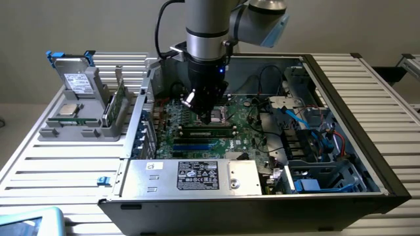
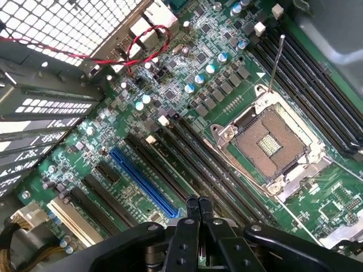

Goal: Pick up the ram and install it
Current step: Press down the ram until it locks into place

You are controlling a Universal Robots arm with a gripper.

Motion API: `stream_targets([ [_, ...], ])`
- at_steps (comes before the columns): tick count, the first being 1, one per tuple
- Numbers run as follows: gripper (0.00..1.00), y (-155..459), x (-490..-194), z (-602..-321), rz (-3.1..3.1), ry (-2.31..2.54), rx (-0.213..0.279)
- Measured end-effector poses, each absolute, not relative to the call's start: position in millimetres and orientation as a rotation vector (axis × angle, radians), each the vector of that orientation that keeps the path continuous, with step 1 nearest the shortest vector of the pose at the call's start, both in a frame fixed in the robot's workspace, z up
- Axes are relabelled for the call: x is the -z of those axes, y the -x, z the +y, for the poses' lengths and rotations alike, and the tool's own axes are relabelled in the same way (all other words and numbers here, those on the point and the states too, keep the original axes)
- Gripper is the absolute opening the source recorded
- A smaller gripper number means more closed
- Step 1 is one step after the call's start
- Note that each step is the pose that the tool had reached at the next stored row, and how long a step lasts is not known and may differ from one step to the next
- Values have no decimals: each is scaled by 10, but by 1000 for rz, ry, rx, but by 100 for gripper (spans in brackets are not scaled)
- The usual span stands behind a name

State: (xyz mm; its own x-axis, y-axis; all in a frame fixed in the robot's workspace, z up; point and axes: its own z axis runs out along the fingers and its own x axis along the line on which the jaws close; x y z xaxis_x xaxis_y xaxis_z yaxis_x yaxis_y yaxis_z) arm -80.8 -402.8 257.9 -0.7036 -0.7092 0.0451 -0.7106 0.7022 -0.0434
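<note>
Open black computer case (image 1: pixel 341 98) on white slatted desk (image 1: pixel 59 162); clenched black hand (image 2: pixel 198 207) over green motherboard (image 2: pixel 187 107); long green ram (image 1: pixel 208 131) seated in slot, partly hidden.

Arm (image 1: pixel 206 29) was silver-grey tube, black cable alongside; gripper (image 2: pixel 198 207) was all black, two slim fingertips, round screws behind them.

The ram (image 1: pixel 208 131), a long, narrow green stick lined with dark chips, stands on its long edge among the black memory slots of the motherboard inside the open computer case. It runs level from the exterior view's left to right, parallel with the slots beside it, its chip-covered face turned toward the near side. It sits near the middle of the board, directly below the tip of the hand (image 1: pixel 213 118), whose fingers are pressed together.
</note>
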Motion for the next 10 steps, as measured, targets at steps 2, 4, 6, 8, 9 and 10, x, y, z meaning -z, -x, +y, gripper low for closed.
stream_targets([
  [2, 11, 808, -2578, -4028, -2892, -1158, -89],
  [4, 11, 808, -2578, -4028, -2908, -1114, -88],
  [6, 11, 808, -2578, -4028, -2923, -1071, -88],
  [8, 11, 808, -2579, -4028, -2937, -1029, -87],
  [9, 11, 808, -2579, -4028, -2945, -1006, -87],
  [10, 11, 808, -2578, -4028, -2951, -985, -86],
])
